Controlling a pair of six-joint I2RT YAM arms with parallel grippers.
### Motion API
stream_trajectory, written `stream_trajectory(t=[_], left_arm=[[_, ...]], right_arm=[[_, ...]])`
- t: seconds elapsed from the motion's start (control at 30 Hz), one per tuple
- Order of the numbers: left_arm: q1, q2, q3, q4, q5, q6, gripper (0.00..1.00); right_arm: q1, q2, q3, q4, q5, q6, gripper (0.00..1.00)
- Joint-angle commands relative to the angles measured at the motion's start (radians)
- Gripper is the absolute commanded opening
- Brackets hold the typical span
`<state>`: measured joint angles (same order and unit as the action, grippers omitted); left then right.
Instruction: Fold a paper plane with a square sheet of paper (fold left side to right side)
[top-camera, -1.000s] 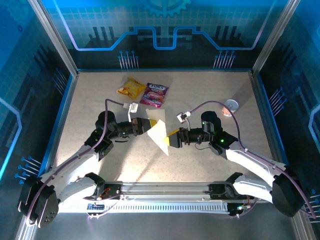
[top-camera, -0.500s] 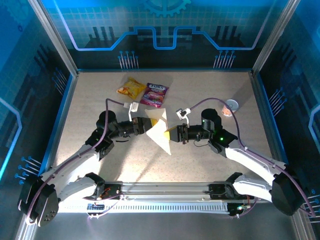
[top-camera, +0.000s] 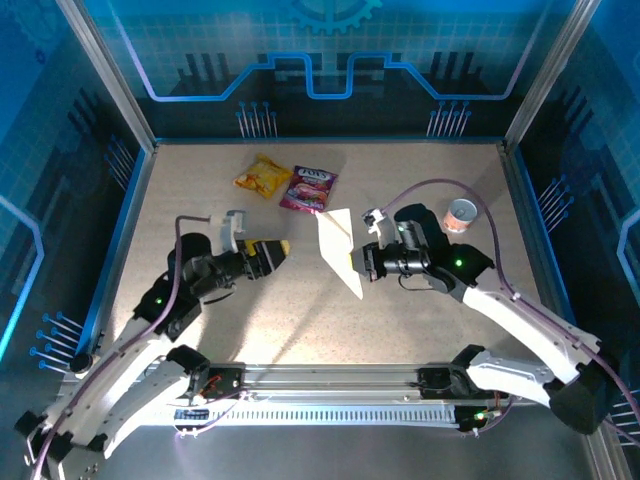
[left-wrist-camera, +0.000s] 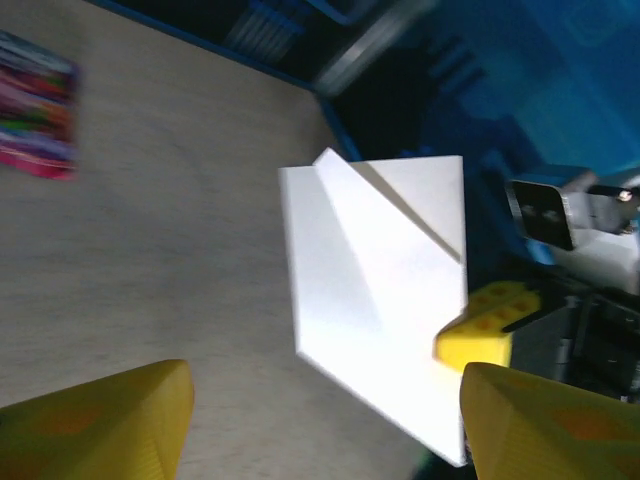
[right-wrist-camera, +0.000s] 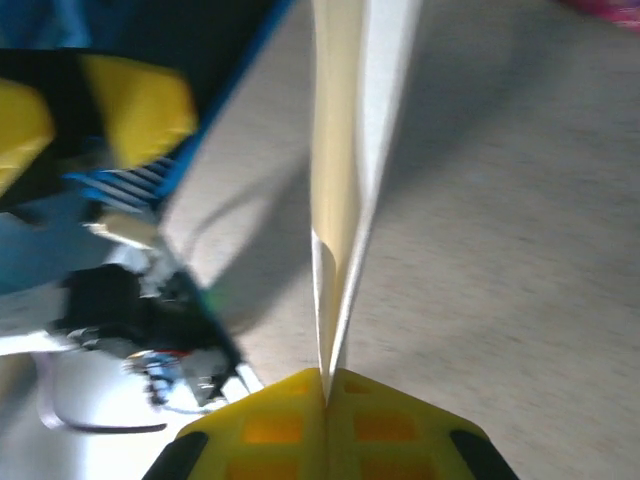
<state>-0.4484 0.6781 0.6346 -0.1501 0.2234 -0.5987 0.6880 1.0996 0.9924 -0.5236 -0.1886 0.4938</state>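
1. Left pincer: above the left part of the worktop, jaws wide apart, nothing between them. It is well apart from the paper. In its own wrist view the two yellow fingers frame the lower corners.
2. Yellow snack packet: flat on the worktop at the far side, just beside the pink one.
3. Pink snack packet: flat, to the right of the yellow one. Its near corner is close to the far end of the paper.
4. Paper: white and folded, mid-worktop, held on edge between the arms. The long axis runs from the far end by the pink packet to the near right. The broad end is far and the narrow point is near.
   - Left wrist view: the broad face, with a folded flap and a diagonal crease at the upper corner.
   - Right wrist view: the paper edge-on, two thin layers spreading apart away from the grip.
5. Right pincer: jaws pressed together on the paper's right edge. The yellow fingers meet around the layers.
6. Small round cup: upright at the far right, apart from everything else. Its side looks reddish, and what it holds cannot be told.
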Motion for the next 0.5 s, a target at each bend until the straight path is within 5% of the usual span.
stream_trajectory(t=[0.0, 0.17, 0.47], left_arm=[[0.015, -0.076, 0.027, -0.324, -0.295, 0.072, 0.74], [0.031, -0.159, 0.018, -0.449, -0.391, 0.054, 0.75], [0.04, -0.168, 0.03, -0.488, -0.417, 0.051, 0.76]], right_arm=[[0.074, 0.13, 0.114, -0.438, 0.521, -0.018, 0.06], [0.2, 0.375, 0.28, -0.676, 0.874, 0.071, 0.06], [0.337, 0.826, 0.527, -0.888, 1.074, 0.169, 0.09]])
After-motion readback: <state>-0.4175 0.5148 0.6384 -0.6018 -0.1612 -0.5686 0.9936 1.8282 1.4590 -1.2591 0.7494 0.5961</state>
